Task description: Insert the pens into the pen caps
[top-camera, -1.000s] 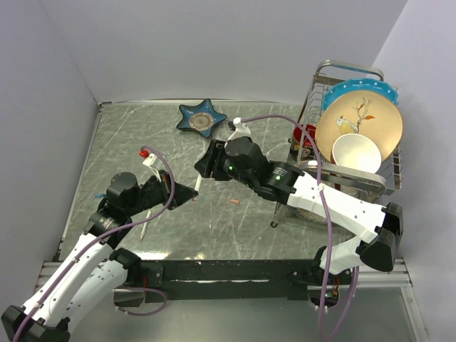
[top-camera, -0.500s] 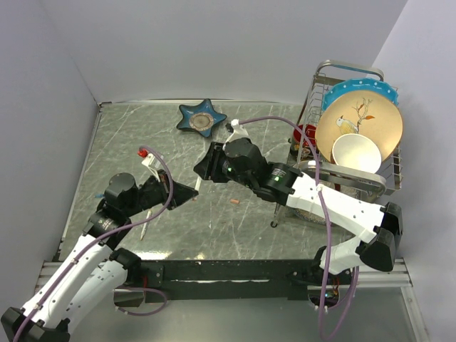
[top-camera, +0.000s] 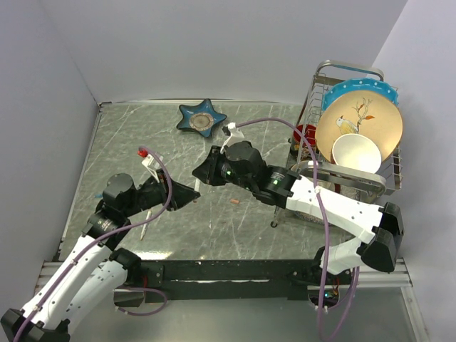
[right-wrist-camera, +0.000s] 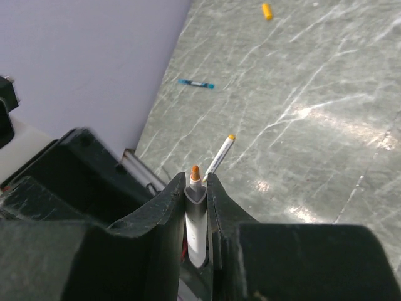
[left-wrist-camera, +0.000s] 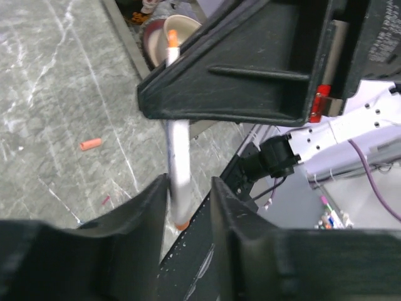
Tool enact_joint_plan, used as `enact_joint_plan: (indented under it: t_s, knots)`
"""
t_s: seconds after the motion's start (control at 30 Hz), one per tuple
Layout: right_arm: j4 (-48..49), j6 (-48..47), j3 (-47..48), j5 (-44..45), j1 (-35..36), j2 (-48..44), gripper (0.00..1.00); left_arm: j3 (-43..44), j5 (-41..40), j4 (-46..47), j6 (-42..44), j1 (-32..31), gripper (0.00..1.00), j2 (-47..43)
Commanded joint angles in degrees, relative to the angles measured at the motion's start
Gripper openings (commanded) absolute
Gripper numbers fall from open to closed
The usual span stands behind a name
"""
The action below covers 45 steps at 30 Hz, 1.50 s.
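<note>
Orange-tipped pen: handed over. Right gripper had clamped it; left gripper had loosened, jaws slightly apart. Capping judged next.

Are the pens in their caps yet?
Not yet: nothing is capped. The right gripper pinches the orange-tipped pen, which also sits between the open fingers of the left gripper. The yellow-tipped pen, red-orange cap and yellow cap lie loose on the table. Both cappings remain.
</note>
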Motion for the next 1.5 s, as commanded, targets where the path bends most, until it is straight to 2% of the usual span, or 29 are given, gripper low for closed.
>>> enact_joint_plan:
  t_s: [0.0, 0.2, 0.4, 0.5, 0.53, 0.57, 0.63, 0.67, 0.77, 0.87, 1.03, 1.17, 1.3, 1.47]
  knots:
    - [6.9, -1.5, -1.5, -3.0, 0.8, -2.7, 0.0, -0.1, 4.5, 5.2, -0.6, -0.1, 0.43, -0.4]
    - [8.1, -1.6, -1.6, -4.0, 0.9, -3.1, 0.0, 0.1, 5.4, 4.7, 0.1, -0.1, 0.44, 0.6]
    - [7.5, -2.3, -0.6, -4.2, 0.9, -3.1, 0.0, -0.2, 5.2, 3.8, 0.5, -0.1, 0.39, 0.7]
    - [6.6, -2.7, -0.2, -3.9, 0.9, -3.1, 0.0, 0.1, 4.8, 3.5, 0.8, -0.1, 0.2, 0.5]
    - [6.9, -2.9, -0.2, -4.1, 0.9, -3.2, 0.0, 0.2, 4.8, 3.3, 0.8, -0.1, 0.1, 0.5]
    - [7.1, -3.0, -0.6, -4.4, 0.9, -3.3, 0.0, 0.5, 4.7, 3.3, 0.9, -0.1, 0.05, 0.5]
    - [7.2, -3.5, -0.9, -4.9, 0.9, -3.7, 0.1, 1.0, 4.2, 2.3, 1.3, -0.1, 0.01, 0.6]
    - [6.7, -4.0, -0.9, -4.6, 0.9, -4.0, 0.24, 1.3, 3.8, 1.8, 1.6, -0.1, 0.01, 0.6]
    - [3.7, -5.7, -0.1, -2.2, 0.9, -5.2, 0.44, 2.3, 2.3, -1.0, 2.9, 0.0, 0.01, 0.1]
    - [-1.8, -7.1, 1.5, 2.1, 0.8, -6.2, 0.5, 3.6, -1.1, -5.4, 4.6, -0.1, 0.01, -0.9]
    - [-11.3, -9.1, 3.0, 11.8, 0.8, -6.6, 0.5, 6.2, -8.3, -13.0, 8.1, -0.1, 0.01, -2.5]
    - [-17.0, -11.2, 4.8, 18.6, 0.5, -4.9, 0.47, 5.6, -12.6, -13.6, 8.1, -0.1, 0.01, -5.1]
    - [-22.4, -11.5, 6.7, 21.1, -0.3, -0.9, 0.44, 5.5, -18.3, -15.0, 7.4, -0.1, 0.01, -7.3]
    - [-27.4, -11.6, 8.5, 22.5, -0.6, 7.7, 0.43, 5.1, -21.6, -15.3, 6.9, -0.1, 0.01, -11.3]
